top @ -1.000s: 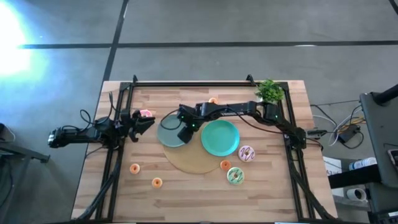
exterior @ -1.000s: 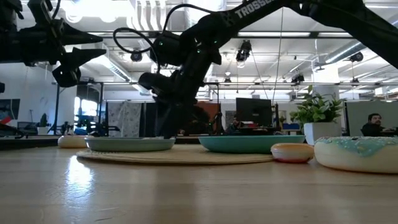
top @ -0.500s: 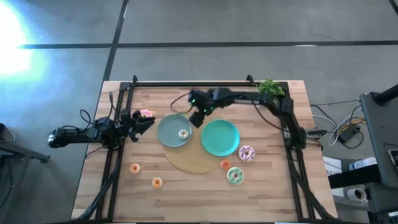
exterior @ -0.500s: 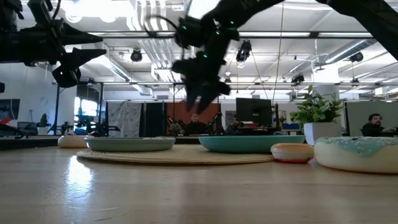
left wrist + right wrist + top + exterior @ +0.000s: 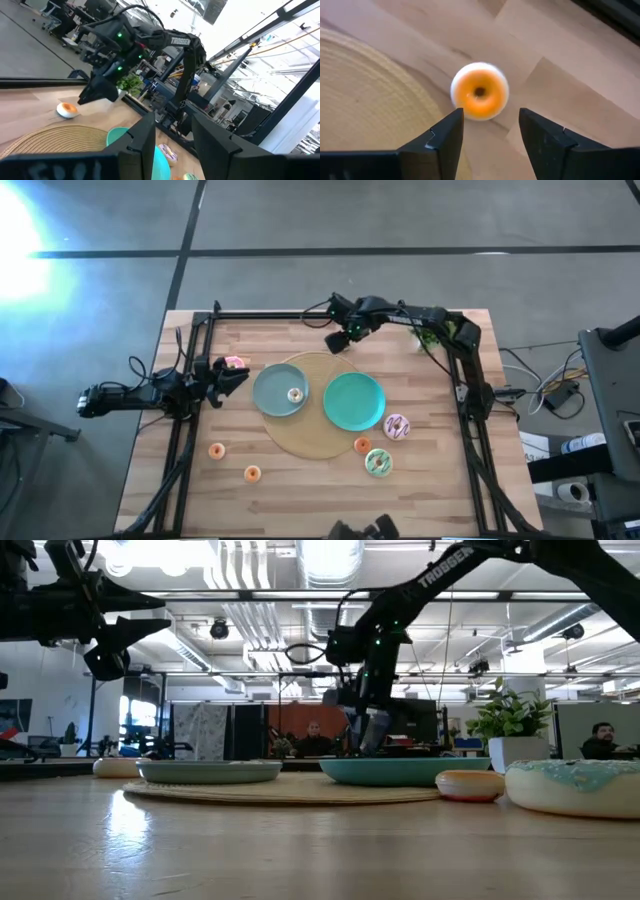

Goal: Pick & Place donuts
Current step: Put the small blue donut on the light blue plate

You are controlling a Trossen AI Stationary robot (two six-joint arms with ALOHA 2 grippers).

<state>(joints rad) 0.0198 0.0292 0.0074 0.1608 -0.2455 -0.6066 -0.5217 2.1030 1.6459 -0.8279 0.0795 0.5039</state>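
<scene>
Orange icing is filling our right wrist view: the right gripper is hovering above an orange donut at the surface's far edge, fingers spread to straddle it (nothing grasped). The left gripper is waiting near a pink donut, fingers parted too.

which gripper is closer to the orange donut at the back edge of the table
Right. The right gripper hangs open just above the orange donut, which shows between its fingers. The left gripper waits open far off at the table's left side, beside a pink donut.
</scene>
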